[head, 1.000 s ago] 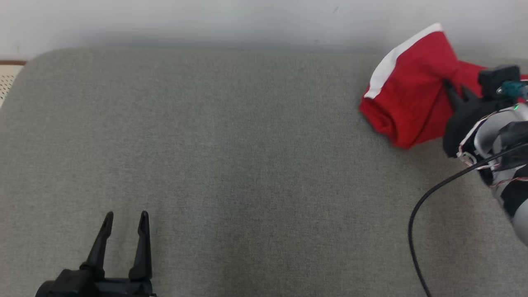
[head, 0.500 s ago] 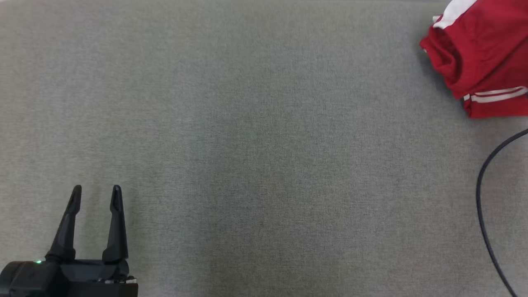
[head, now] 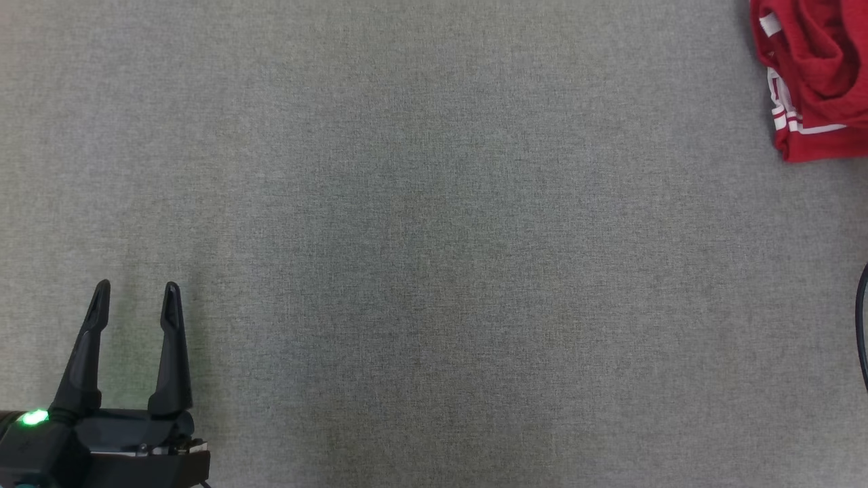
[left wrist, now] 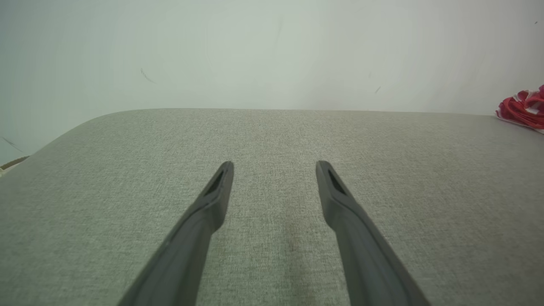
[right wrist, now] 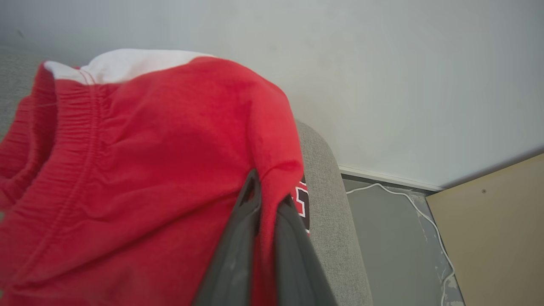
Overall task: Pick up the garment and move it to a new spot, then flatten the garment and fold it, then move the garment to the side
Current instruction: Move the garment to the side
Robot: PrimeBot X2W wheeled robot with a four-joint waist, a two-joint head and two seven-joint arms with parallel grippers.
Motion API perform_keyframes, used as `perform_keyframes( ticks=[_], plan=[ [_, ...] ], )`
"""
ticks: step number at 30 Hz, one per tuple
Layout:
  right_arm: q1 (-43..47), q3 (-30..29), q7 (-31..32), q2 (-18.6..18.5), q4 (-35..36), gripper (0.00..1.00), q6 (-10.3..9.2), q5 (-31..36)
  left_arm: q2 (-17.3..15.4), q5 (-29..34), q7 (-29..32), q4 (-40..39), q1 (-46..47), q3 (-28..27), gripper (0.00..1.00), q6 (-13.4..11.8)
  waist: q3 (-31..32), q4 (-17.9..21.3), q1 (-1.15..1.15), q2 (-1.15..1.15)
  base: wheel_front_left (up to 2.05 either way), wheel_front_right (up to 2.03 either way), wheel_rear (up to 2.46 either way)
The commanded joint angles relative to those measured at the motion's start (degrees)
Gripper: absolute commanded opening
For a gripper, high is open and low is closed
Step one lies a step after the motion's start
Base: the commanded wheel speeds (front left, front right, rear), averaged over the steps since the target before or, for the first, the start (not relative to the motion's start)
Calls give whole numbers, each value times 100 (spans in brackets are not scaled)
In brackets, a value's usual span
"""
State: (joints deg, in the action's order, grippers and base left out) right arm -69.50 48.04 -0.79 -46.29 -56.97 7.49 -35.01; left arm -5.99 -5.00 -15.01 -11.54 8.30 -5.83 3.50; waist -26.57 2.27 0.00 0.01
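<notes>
At the upper right corner of the head view I see the garment (head: 814, 74), red with white stripes, bunched up over the grey cushion (head: 434, 237). I cannot tell whether it lies on the fabric or hangs just clear of it. Through the right wrist camera, the right gripper (right wrist: 272, 187) has both fingers clenched on a fold of that red cloth, a thin ridge of it squeezed between them. A gathered elastic waistband runs to the left and a white patch shows at the top. Past the cushion's rounded edge in that view I make out a grey floor with a white cord (right wrist: 399, 195) on it, a pale wall and a tan panel at the right. At the head view's lower left is the left gripper (head: 135, 298), fingers spread wide and released, over bare cushion and well apart from the garment. A black cable (head: 862, 325) curves in at the right edge.
</notes>
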Motion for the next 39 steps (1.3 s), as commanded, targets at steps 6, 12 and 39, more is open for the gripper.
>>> perform_keyframes(
  ticks=[6,12,39],
  plan=[
    [16,-57,-90,21,-103,49,1,114,-31,16,-22,-5,46,0,100,21,-74,-8,0,-1,0,0,0],
    [-112,-96,-132,51,-326,100,1,371,-8,22,-22,79,42,-23,100,-6,-8,-20,0,-1,0,0,0],
    [1498,-1841,-1445,1792,1173,100,1,69,238,-136,-22,651,-420,0,100,-160,1673,65,0,-1,0,0,0]
  ],
)
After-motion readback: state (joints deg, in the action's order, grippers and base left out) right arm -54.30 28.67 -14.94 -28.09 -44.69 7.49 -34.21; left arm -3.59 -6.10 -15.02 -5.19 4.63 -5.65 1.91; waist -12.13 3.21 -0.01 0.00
